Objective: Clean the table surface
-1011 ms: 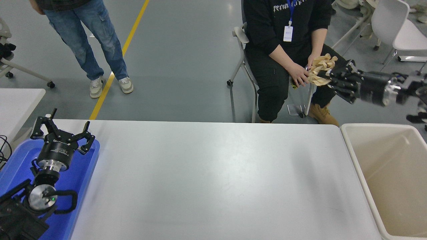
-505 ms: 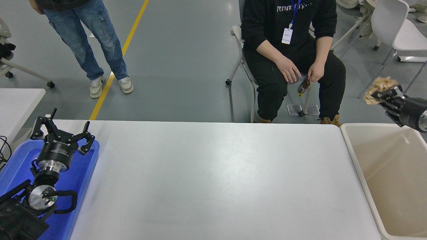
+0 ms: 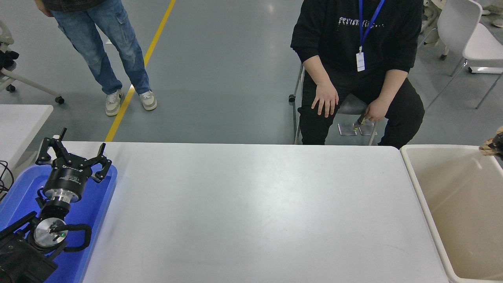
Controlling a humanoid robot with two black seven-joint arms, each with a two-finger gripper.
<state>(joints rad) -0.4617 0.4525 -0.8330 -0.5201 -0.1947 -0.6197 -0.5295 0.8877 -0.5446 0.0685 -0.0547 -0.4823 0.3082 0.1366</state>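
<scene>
The table surface (image 3: 251,212) is a wide white top with nothing lying on it. Only a sliver of my right gripper (image 3: 499,142) shows at the right edge, above the far rim of the beige bin (image 3: 410,161). It is shut on a wad of crumpled tan paper (image 3: 488,147), of which just a small part is in view. At the lower left, my left gripper (image 3: 72,157) is parked over a blue tray (image 3: 100,204), open with nothing in it.
A person in black (image 3: 353,59) sits on a chair just beyond the far edge, holding a small object low in one hand (image 3: 375,114). Another person in jeans (image 3: 106,51) stands at the far left. A corner of a second white table (image 3: 19,122) shows at left.
My right gripper has swung right and down with the tan paper, from near the seated person's hands to the picture's right edge over the bin. The seated person has shifted right.
</scene>
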